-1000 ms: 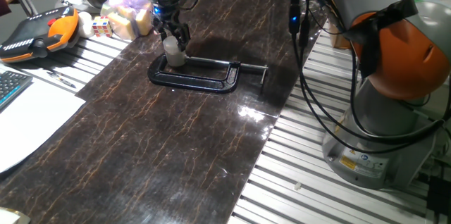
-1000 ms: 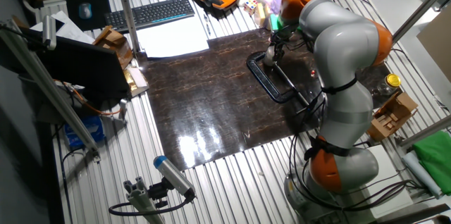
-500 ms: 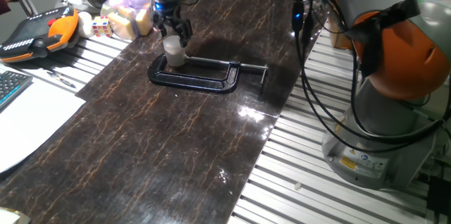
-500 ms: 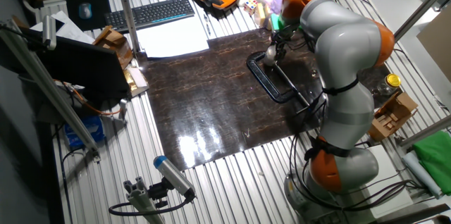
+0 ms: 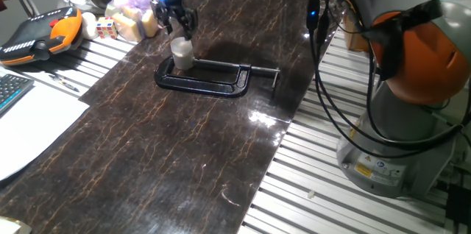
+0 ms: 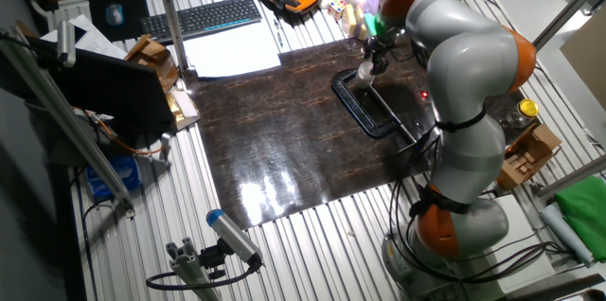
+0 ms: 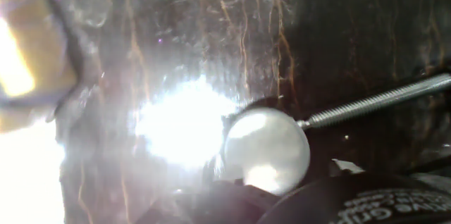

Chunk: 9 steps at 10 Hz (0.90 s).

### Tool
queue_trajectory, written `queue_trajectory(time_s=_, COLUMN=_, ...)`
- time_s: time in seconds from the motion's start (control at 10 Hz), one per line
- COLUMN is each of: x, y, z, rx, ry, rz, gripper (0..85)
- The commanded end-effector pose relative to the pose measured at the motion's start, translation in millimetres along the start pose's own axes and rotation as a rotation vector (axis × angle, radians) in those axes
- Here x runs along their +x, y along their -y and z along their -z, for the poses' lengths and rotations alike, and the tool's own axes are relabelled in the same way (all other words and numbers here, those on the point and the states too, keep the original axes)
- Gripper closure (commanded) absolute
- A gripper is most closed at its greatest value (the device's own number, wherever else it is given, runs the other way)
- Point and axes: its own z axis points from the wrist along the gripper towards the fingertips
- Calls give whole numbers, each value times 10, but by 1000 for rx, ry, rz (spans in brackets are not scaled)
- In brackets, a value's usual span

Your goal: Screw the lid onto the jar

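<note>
The small whitish jar stands upright in the black C-clamp on the dark mat. The lid sits on top of it. In the hand view the lid is a pale round disc seen from above, with the clamp's threaded screw pointing at it. My gripper hangs a short way above the jar, open, with nothing between its fingers. From the other fixed view the gripper is likewise above the jar.
Bagged soft items and a Rubik's cube lie just left of the gripper. An orange teach pendant lies further left, with paper and a keyboard nearby. The arm's base stands at the right.
The gripper has risen from around the jar's top to a short way above it. The jar and lid stay in the clamp.
</note>
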Motion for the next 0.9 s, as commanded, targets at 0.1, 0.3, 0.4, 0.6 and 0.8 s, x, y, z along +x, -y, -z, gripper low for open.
queue_trajectory(time_s=0.1, x=78, y=35, z=233, rx=-1, ry=8, rz=246, gripper=423)
queue_trajectory(time_s=0.3, x=170, y=53, z=327, rx=9, ry=36, rz=409, gripper=510)
queue_trajectory(time_s=0.4, x=221, y=56, z=367, rx=17, ry=50, rz=504, gripper=563)
queue_trajectory(time_s=0.6, x=214, y=66, z=402, rx=10, ry=49, rz=608, gripper=803)
queue_trajectory(time_s=0.8, x=152, y=107, z=484, rx=-8, ry=13, rz=686, gripper=843)
